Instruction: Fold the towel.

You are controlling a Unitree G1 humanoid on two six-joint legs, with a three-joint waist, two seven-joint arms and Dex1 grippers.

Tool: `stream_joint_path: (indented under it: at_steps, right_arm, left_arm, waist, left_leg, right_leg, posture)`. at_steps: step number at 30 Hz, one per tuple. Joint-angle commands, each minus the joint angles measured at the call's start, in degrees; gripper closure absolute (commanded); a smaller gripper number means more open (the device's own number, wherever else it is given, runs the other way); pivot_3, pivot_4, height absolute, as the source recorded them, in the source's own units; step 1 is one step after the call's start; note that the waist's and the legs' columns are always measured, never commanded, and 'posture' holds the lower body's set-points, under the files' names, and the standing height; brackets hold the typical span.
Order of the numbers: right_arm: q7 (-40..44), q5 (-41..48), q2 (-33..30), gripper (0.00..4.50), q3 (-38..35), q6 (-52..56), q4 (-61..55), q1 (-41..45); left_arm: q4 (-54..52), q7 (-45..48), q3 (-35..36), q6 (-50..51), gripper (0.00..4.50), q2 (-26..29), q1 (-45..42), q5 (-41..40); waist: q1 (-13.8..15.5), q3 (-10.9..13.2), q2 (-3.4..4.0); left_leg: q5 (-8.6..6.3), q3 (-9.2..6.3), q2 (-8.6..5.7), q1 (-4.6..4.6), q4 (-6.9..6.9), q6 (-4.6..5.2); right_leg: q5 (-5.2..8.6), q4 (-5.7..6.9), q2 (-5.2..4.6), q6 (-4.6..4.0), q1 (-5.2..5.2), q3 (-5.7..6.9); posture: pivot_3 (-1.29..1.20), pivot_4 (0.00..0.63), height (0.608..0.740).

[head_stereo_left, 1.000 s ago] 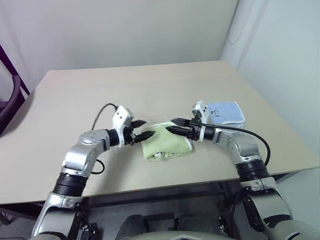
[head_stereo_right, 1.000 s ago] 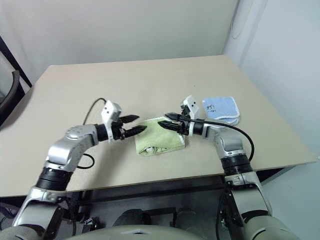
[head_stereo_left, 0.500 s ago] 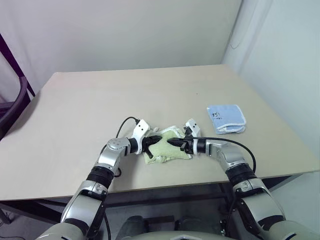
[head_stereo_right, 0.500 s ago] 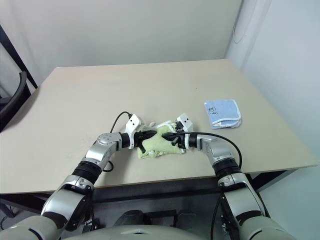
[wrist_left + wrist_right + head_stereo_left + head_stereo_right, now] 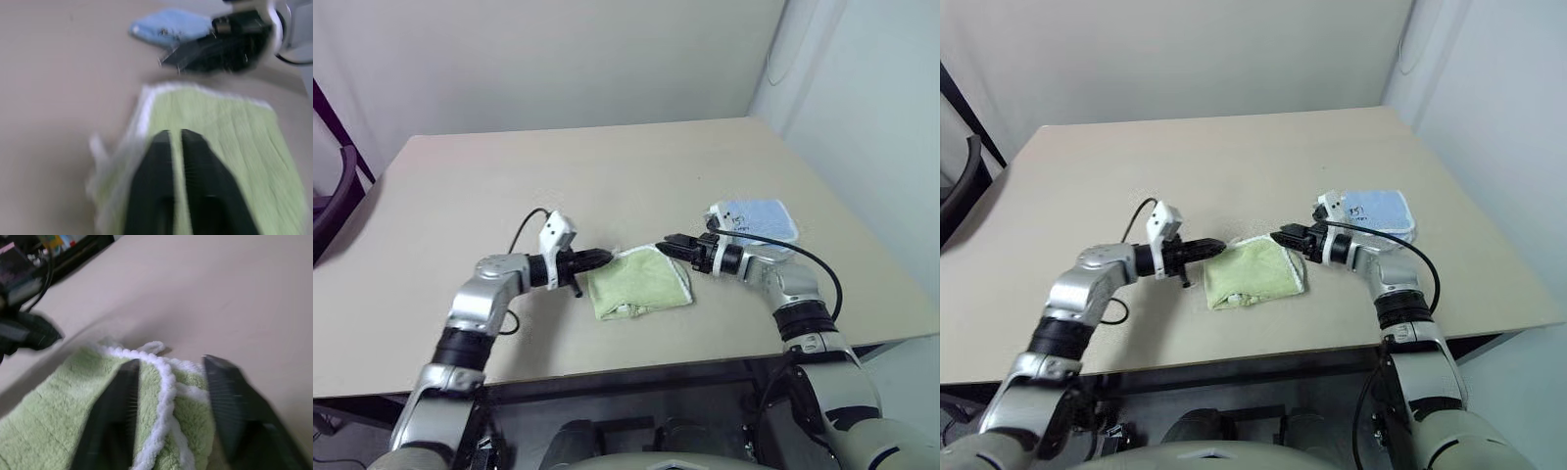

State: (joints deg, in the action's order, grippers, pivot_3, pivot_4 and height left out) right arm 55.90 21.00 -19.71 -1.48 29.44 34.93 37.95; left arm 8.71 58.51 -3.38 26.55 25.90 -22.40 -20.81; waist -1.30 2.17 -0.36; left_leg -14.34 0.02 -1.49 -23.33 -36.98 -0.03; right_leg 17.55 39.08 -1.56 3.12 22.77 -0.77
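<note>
The light green towel (image 5: 641,284) lies folded into a small pad near the table's front edge, its white stitched edging (image 5: 166,377) toward the far side. My left gripper (image 5: 603,258) rests at the pad's far left corner; its fingers (image 5: 159,147) stand almost together over the cloth with nothing between them. At the far right corner, my right gripper (image 5: 664,242) is open. Its fingers (image 5: 122,391) straddle the white edge and its small loop (image 5: 151,347) without pinching them.
A smaller light blue cloth (image 5: 756,217) lies folded just right of my right wrist. The beige table (image 5: 558,166) stretches bare behind the towel. A dark chair (image 5: 337,191) stands off the table's left side, and a wall runs along the right.
Half a second ago both grippers were pinched on the bunched far edge of the towel. Now they have drawn apart to its corners, the right one has opened, and the towel lies flatter.
</note>
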Motion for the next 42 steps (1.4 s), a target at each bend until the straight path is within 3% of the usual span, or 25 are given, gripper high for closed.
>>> stream_joint_path:
  at_steps: [1, 4, 8, 15, 19, 23, 24, 32, 42]
  right_arm:
    - [0.8, 2.19, -1.19, 1.18, -2.57, 4.47, 1.71, 4.01]
    - [0.79, 1.49, -2.27, 0.17, -2.74, 9.94, 8.01, 8.28]
    - [3.95, 1.2, -3.55, 0.0, -2.27, 17.12, 15.43, 13.36]
    - [7.43, -2.54, -3.52, 0.0, 0.81, 18.91, 21.57, 17.4]
    - [2.49, -2.03, -2.44, 0.0, -2.72, 17.26, 24.57, 18.93]
    - [0.25, -1.68, -1.75, 0.0, -4.95, 17.08, 25.51, 18.85]
    - [-0.16, -1.57, -1.61, 0.0, -5.52, 16.97, 25.31, 18.63]
    - [-0.44, -0.37, -1.98, 0.0, -7.36, 19.56, 20.22, 16.74]
    - [-2.64, 0.34, -2.25, 0.0, -8.22, 21.28, 15.22, 13.77]
  left_arm:
    - [-7.4, -1.23, 4.76, 5.13, 2.84, 2.56, 2.45, -4.69]
    - [-11.33, -2.88, 7.11, 7.74, 1.81, 4.69, 5.2, -6.16]
    - [-14.09, -6.1, 8.7, 9.27, 0.49, 6.64, 8.53, -5.73]
    - [-17.17, -9.22, 11.35, 18.01, 0.49, 8.1, 13.19, -10.2]
    - [-14.93, -17.41, 17.82, 36.31, 0.49, 1.12, 10.3, -21.7]
    - [-11.85, -24.24, 23.67, 43.98, 0.49, -4.65, 8.64, -26.77]
    - [-10.54, -26.05, 24.81, 45.65, 0.13, -5.9, 8.18, -27.56]
    - [-1.17, -36.48, 32.29, 54.9, 0.01, -13.04, 3.22, -31.48]
    - [8.62, -41.34, 33.92, 57.76, 0.01, -19.73, -5.39, -31.86]
  waist:
    - [0.13, 0.03, 0.02]
    - [0.28, 0.05, 0.07]
    - [0.21, 0.06, 0.09]
    - [0.06, 0.08, 0.13]
    - [0.22, 0.1, 0.15]
    - [0.14, 0.08, 0.1]
    - [0.16, 0.08, 0.1]
    - [0.18, 0.07, 0.12]
    - [0.71, 0.06, 0.11]
  left_leg:
    - [0.0, 0.0, 0.0, 0.0, -0.03, 0.0]
    - [0.0, 0.0, 0.0, 0.01, -0.18, -0.01]
    - [-0.01, 0.01, 0.0, 0.09, -0.19, -0.01]
    - [0.0, 0.01, 0.0, -0.03, 0.01, -0.01]
    - [0.0, 0.01, 0.0, -0.05, -0.11, -0.01]
    - [0.0, 0.01, -0.01, 0.0, -0.23, 0.0]
    - [0.0, 0.01, -0.01, 0.02, -0.23, 0.0]
    - [0.02, 0.0, 0.0, 0.1, -0.27, -0.02]
    - [0.01, 0.0, -0.02, 0.35, -0.32, -0.04]
  right_leg:
    - [0.0, -0.02, -0.01, 0.0, -0.02, 0.0]
    - [-0.01, -0.01, -0.07, -0.05, -0.11, 0.02]
    - [0.05, -0.07, -0.12, -0.31, -0.21, 0.02]
    - [-0.03, -0.08, -0.09, -0.16, 0.02, 0.02]
    - [-0.04, -0.07, -0.09, -0.14, -0.03, 0.02]
    - [-0.09, -0.07, -0.06, -0.05, -0.14, 0.04]
    - [-0.09, -0.06, -0.05, -0.04, -0.15, 0.04]
    - [-0.09, 0.03, 0.01, -0.04, -0.22, 0.04]
    - [-0.09, 0.01, -0.02, -0.04, -0.53, 0.04]
  posture:
    - [0.0, 0.0, 0.74]
    - [0.0, 0.0, 0.74]
    - [0.0, 0.0, 0.74]
    - [0.0, 0.0, 0.74]
    - [0.0, 0.0, 0.74]
    - [0.0, 0.0, 0.74]
    - [0.0, 0.0, 0.74]
    - [0.0, 0.0, 0.74]
    - [0.0, 0.0, 0.74]
